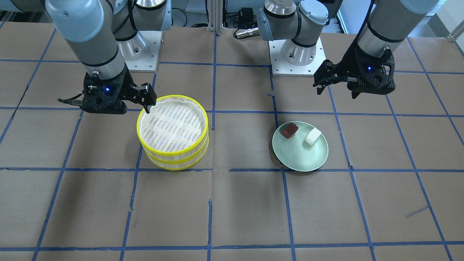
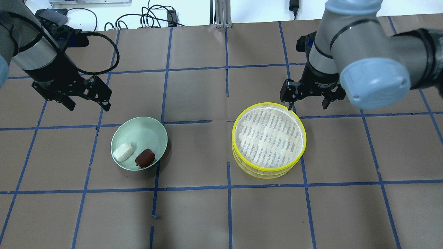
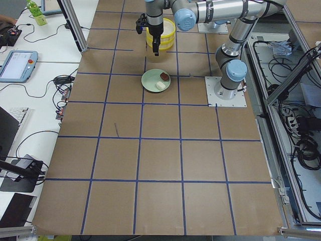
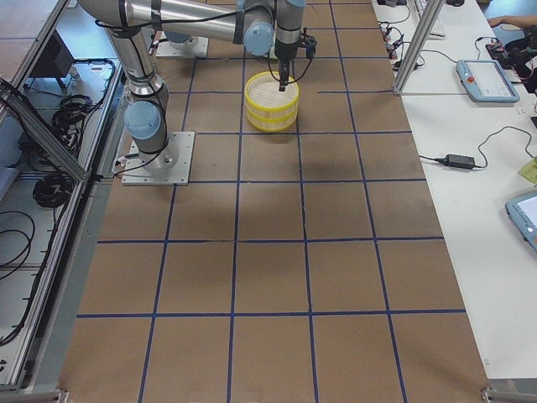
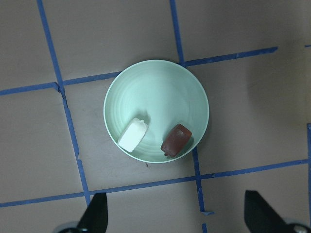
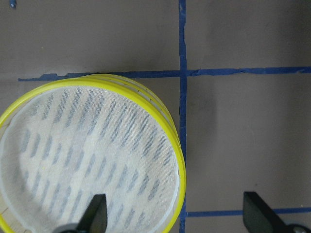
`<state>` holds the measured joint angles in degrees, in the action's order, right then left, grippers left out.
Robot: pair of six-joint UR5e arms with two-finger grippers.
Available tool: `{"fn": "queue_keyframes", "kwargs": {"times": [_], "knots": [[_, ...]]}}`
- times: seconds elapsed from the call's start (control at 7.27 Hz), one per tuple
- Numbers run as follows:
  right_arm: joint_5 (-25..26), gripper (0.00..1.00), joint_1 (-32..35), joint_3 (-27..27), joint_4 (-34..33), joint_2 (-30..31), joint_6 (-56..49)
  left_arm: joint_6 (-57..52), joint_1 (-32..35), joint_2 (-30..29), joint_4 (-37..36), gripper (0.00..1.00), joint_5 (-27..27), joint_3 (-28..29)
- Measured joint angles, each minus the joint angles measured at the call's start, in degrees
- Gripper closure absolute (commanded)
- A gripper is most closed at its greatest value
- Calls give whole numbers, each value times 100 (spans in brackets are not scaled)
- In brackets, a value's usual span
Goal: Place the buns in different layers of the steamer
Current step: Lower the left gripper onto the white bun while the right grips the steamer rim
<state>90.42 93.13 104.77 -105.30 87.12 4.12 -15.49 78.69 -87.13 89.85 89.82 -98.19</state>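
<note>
While the reddish-brown blocky bun and white blocky bun lie on the pale green plate, well apart from the yellow-rimmed two-tier steamer, left gripper and right gripper gape wide, buns judged light, soft: pinch gently across narrow sides.

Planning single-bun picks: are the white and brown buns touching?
Apart. The left wrist view shows a strip of bare plate between the white bun and the brown bun.
</note>
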Motion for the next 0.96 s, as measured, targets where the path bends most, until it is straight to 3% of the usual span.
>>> {"fn": "queue_keyframes", "kwargs": {"times": [0.14,0.41,0.83,0.96], "knots": [[28,11,-22,458,-610,-45,-13,-27,-94,-144,-241,0,18,-174],[48,18,-68,902,-1169,-135,-168,-119,-146,-681,-1091,0,52,-668],[59,50,-140,1126,-1282,-149,-294,-269,-129,-1155,-2369,3,170,-1665],[66,72,-145,1148,-1283,-141,-297,-432,-126,-1205,-2515,6,272,-1906]]}}
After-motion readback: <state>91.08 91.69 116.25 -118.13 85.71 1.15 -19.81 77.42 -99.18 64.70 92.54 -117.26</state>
